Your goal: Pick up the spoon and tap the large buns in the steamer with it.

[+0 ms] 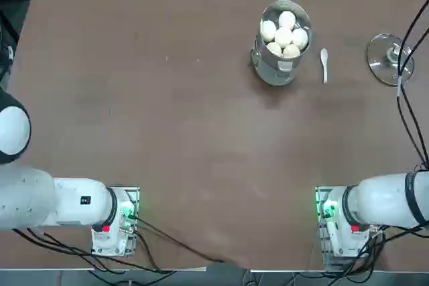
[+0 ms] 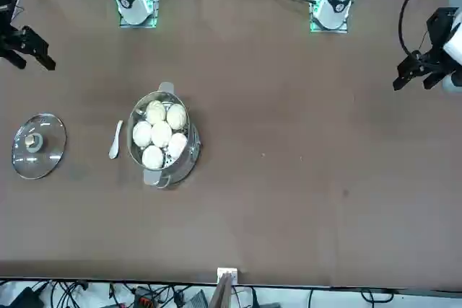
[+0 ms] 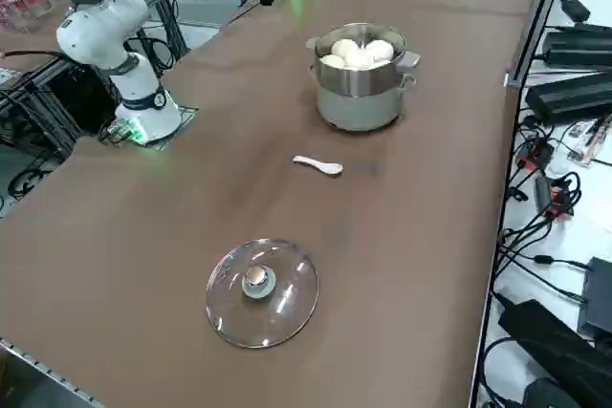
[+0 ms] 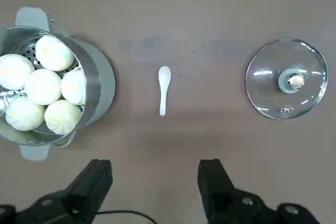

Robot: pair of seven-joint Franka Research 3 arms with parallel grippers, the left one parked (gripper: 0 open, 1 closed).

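Above the tabletop, right gripper hangs wide open, empty. Spoon lies flat between steamer and glass lid. Risk: fingers skid off its low handle; a stray swing may clip the rim, missing the large buns.

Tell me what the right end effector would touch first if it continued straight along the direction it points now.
Most likely the bare table, close beside the spoon. The open right end effector points down between the steamer and the glass lid, clear of both; depth is uncertain.
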